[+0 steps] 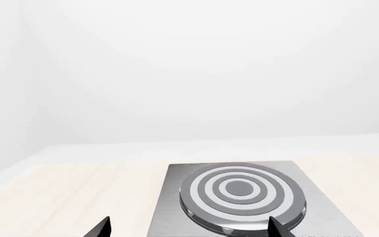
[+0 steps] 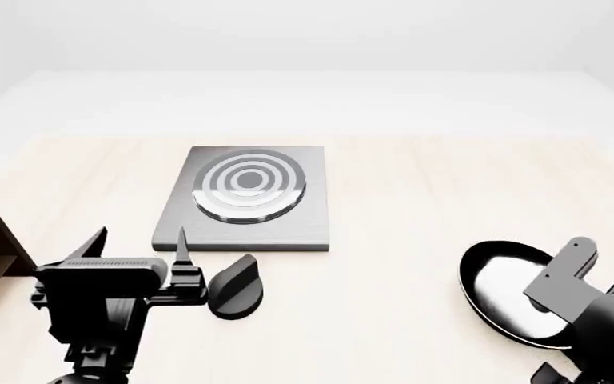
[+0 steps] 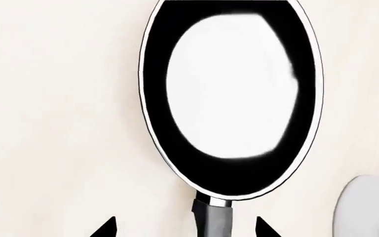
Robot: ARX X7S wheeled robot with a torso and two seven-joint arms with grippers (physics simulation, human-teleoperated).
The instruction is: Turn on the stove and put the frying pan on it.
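Left fingers (image 2: 137, 244) apart beside knob (image 2: 234, 286); right fingers (image 3: 186, 228) apart, straddling frying pan (image 3: 232, 94) handle; stove (image 2: 245, 200) unobstructed.

My left gripper (image 2: 138, 240): jaws spread, empty, level, pointing forward. My right gripper (image 3: 186, 228): jaws spread, empty, angled downward.

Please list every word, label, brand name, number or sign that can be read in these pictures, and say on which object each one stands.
No readable text in any view.
The stove, its knob and the frying pan carry no print, brand or number.
The left gripper, the right gripper and the table are bare as well.
One faint, tiny mark sits at the bottom edge of the left wrist view, near the stove's corner; it is too small to read.
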